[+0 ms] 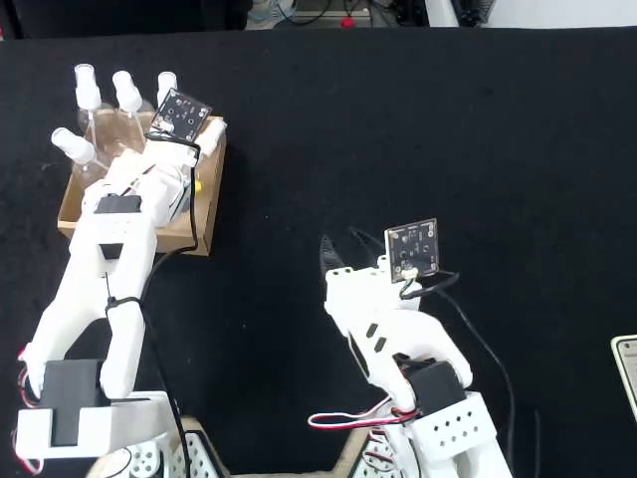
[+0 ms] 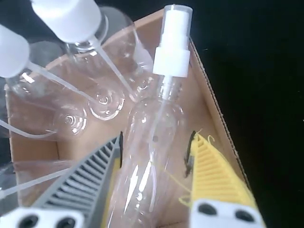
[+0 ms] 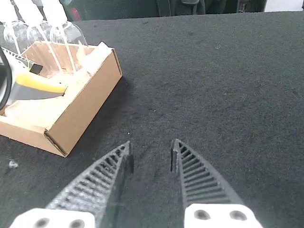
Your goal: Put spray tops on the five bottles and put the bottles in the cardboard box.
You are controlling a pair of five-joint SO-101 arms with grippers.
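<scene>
Black cloth (image 1: 448, 129) covers the table I am running from afar, with both white arms at its near edge. The left arm (image 1: 100, 289) stretches to the cardboard box (image 1: 209, 204) at the far left. The right arm (image 1: 398, 339) sits mid-table, well apart from the box.

From above I count four bottles (image 1: 124, 115) standing in the box's far part, their white caps (image 1: 87, 85) up. The left wrist's camera board (image 1: 180, 116) covers whatever lies beneath it.

The left wrist view fills that gap. A fifth clear bottle (image 2: 156, 118), with its spray top (image 2: 172, 47) fitted, leans inside the box near one wall. It lies between the grey and yellow fingers (image 2: 213, 175) of the left gripper (image 2: 156, 137). Those fingers sit against both its sides and appear to clamp it, though the clear plastic makes the contact hard to judge.

The right wrist view gives the side-on look, with the box on the cloth and the left gripper's yellow finger inside it. The right gripper (image 3: 151, 145) is low over bare cloth, its fingers parted with nothing between them.
</scene>
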